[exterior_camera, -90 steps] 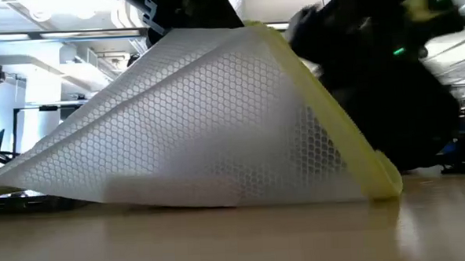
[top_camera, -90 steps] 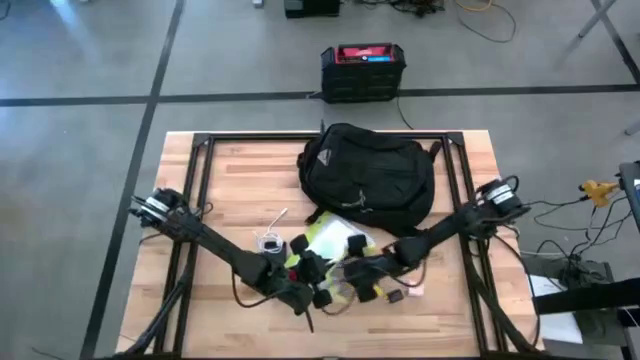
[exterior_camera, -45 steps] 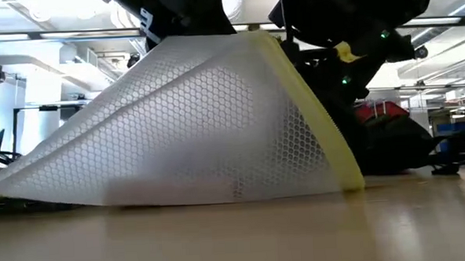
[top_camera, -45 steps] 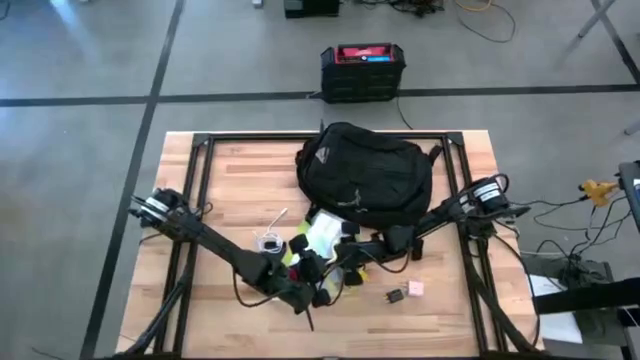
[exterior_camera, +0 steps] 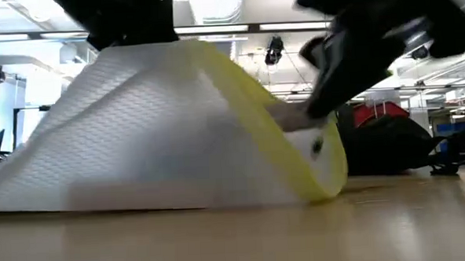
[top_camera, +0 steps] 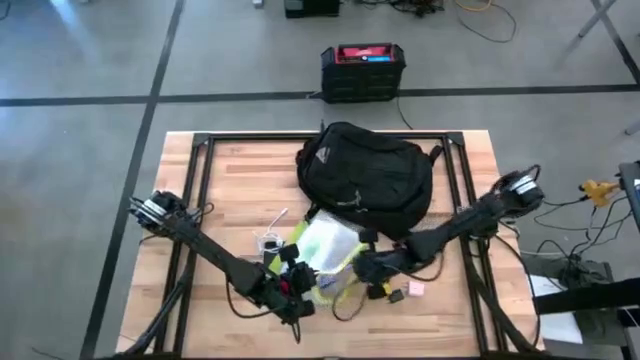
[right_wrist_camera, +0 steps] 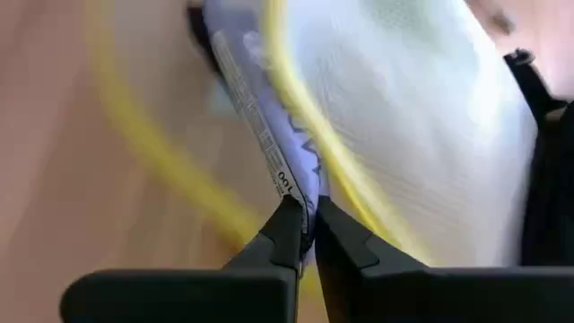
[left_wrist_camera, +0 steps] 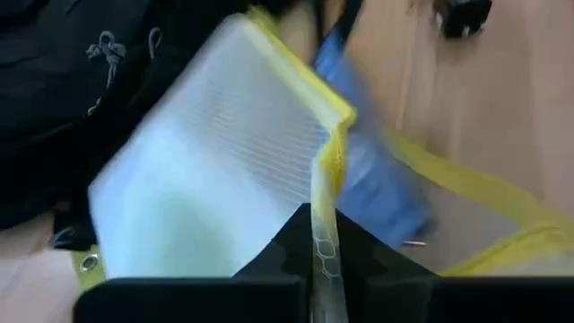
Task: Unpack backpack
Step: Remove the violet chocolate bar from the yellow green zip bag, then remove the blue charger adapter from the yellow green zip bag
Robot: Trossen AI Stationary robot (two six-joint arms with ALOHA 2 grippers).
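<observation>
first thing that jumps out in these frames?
The white mesh pouch with yellow trim, on the table just in front of the black backpack, with both arms converging on it. The left pincer is shut on the pouch's yellow edge, and the right pincer pinches a bluish packet beside the mesh. In the low view the pouch fills most of the picture.

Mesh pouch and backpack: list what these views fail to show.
- Backpack opening: high view, hidden under the mesh pouch and the bag's own fabric.
- Pouch contents: low view, blocked by the white mesh; wrist views, motion-blurred.
- Blue packet print: right wrist view, too blurred to read.
- Small items near the right gripper: high view, too small to identify.
- Left gripper: high view, jaws merge with dark clutter.
</observation>
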